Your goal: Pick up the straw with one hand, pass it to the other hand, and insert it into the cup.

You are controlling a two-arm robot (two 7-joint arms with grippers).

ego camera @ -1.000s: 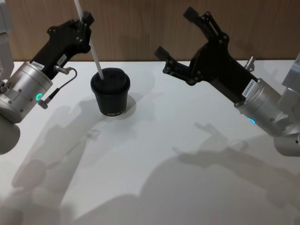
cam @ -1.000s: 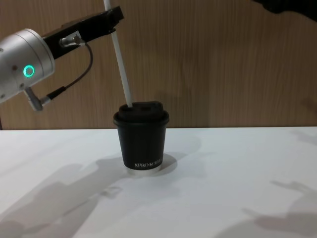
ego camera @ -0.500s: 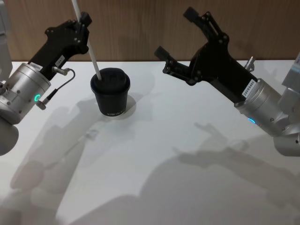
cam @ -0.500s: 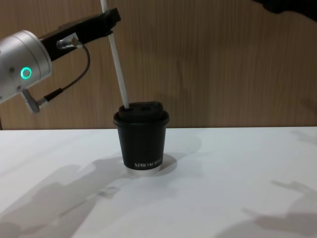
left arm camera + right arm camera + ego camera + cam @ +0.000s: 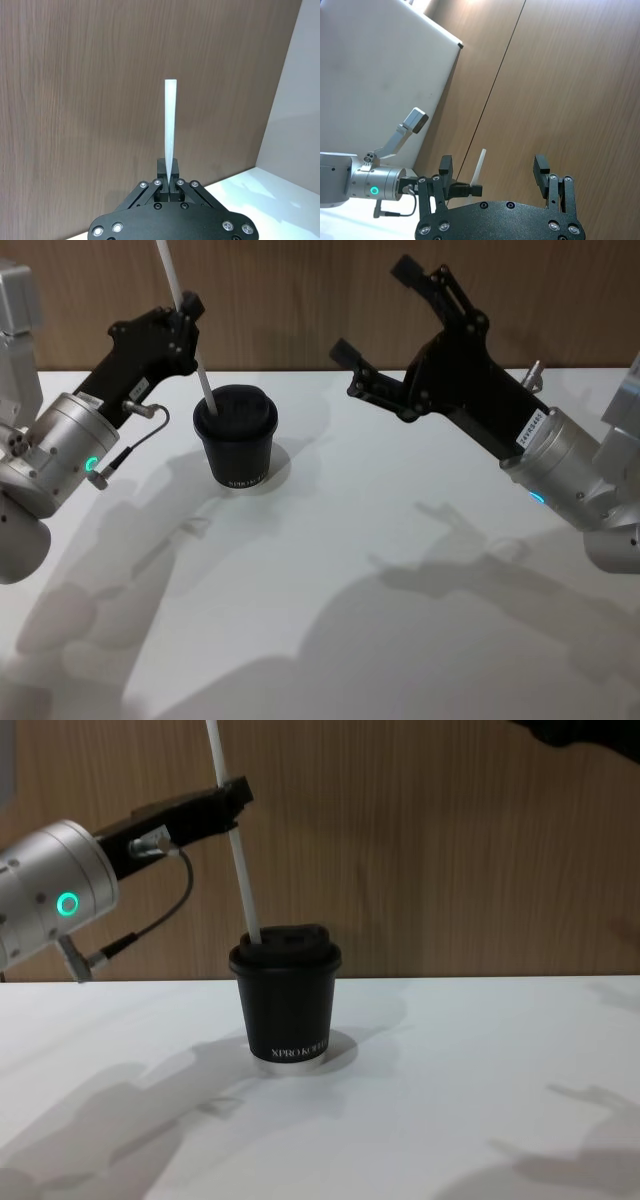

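Insertion stage, and the left gripper [image 5: 186, 318], black on its silver arm with the green glowing ring, sits at upper left of the head view, clamped tight on the thin white translucent straw [image 5: 232, 838]. In the left wrist view the fingers [image 5: 170, 184] pinch the straw at its middle, with a long length sticking out beyond them. The straw's lower tip meets the black lid of the small black paper coffee cup [image 5: 286, 1010], which stands left of centre in the chest view on the white table [image 5: 450, 1090]. Whether the tip is through the lid's opening or just resting on it, I cannot tell. The straw leans, top tilted toward the left of the frame.

The right gripper [image 5: 395, 312], black and blocky, hangs at upper right of the head view, claw spread wide and empty, well apart from the cup.

My read: the handover is done. Next comes a steady push down along the straw's own line, then release.
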